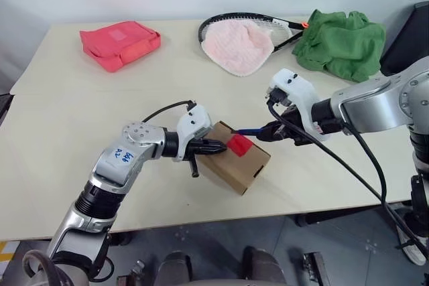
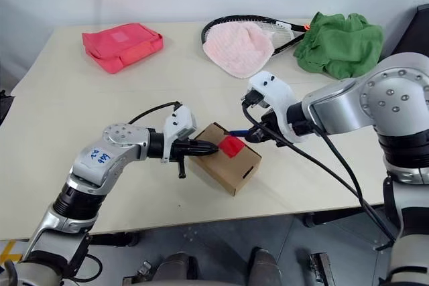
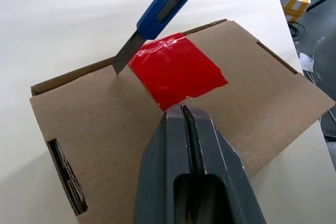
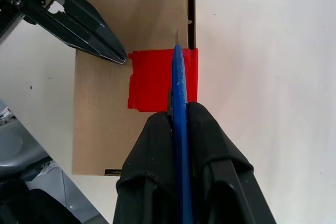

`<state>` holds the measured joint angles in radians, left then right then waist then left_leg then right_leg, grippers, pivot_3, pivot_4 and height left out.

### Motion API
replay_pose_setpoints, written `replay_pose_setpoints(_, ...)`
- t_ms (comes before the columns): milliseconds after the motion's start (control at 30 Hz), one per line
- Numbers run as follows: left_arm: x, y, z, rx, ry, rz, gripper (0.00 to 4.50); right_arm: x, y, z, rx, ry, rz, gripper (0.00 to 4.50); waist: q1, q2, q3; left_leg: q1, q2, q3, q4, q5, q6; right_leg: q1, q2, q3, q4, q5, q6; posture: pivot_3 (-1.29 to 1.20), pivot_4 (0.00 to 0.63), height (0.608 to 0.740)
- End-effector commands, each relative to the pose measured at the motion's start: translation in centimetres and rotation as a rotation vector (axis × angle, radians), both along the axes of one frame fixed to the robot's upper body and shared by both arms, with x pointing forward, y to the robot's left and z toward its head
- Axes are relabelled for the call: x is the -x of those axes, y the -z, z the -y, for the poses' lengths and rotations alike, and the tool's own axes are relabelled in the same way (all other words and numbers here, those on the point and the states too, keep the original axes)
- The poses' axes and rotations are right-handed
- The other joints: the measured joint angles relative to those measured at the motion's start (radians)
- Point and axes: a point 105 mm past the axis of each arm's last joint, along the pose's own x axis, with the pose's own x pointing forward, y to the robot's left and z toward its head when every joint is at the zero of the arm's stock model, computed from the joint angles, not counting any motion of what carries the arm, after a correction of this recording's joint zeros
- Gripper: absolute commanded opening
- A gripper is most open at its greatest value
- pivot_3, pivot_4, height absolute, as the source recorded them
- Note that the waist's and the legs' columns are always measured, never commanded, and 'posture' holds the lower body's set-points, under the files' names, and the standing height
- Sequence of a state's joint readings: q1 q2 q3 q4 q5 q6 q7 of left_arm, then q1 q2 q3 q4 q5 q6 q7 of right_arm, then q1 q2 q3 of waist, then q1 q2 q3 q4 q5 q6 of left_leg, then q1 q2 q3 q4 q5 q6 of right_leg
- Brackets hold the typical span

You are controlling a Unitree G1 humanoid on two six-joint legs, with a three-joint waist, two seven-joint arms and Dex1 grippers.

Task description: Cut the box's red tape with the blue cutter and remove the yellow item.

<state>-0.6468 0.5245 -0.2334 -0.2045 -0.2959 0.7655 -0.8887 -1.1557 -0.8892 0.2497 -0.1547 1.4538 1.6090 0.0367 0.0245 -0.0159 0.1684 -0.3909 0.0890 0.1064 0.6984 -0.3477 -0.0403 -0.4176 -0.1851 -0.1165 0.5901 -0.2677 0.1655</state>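
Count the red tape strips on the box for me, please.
1. The red tape sits on the top face of the box, across the flap seam, with the blue cutter at its edge. Side and bottom faces are partly hidden, so more could exist.

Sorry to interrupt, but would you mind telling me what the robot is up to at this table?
It is slitting open a taped cardboard box. The left gripper, fingers shut, presses on the box top beside the red tape to steady it. The right gripper holds the blue cutter, its blade at the tape's edge over the flap seam. The flaps are still closed.
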Motion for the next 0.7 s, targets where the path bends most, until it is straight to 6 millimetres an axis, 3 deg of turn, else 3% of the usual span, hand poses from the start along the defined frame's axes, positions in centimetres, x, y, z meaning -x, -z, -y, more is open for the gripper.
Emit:
replay_pose_setpoints(33,0.6,0.4,-0.1,-0.003,0.007,-0.008,0.02,0.2,-2.3,-0.3,-0.052,-0.028,0.06,0.12,0.0,0.0,0.0,0.0,0.0,0.0,0.0,0.0,0.0,0.0,0.0,0.0,0.0,0.0,0.0,0.0,0.15,0.74)
replay_pose_setpoints(267,0.5,0.8,-0.2,-0.003,0.004,-0.006,0.02,-0.1,-2.4,-0.1,-0.051,-0.026,0.072,0.12,0.0,0.0,0.0,0.0,0.0,0.0,0.0,0.0,0.0,0.0,0.0,0.0,0.0,0.0,0.0,0.0,0.15,0.74)
replay_pose_setpoints(700,0.4,1.0,-0.6,-0.011,0.002,-0.007,0.02,-1.0,-0.8,0.1,-0.016,0.005,0.065,0.12,-0.001,0.0,0.0,0.0,0.0,0.0,0.0,0.0,0.0,0.0,0.0,0.0,0.0,0.0,0.0,0.0,0.15,0.74)
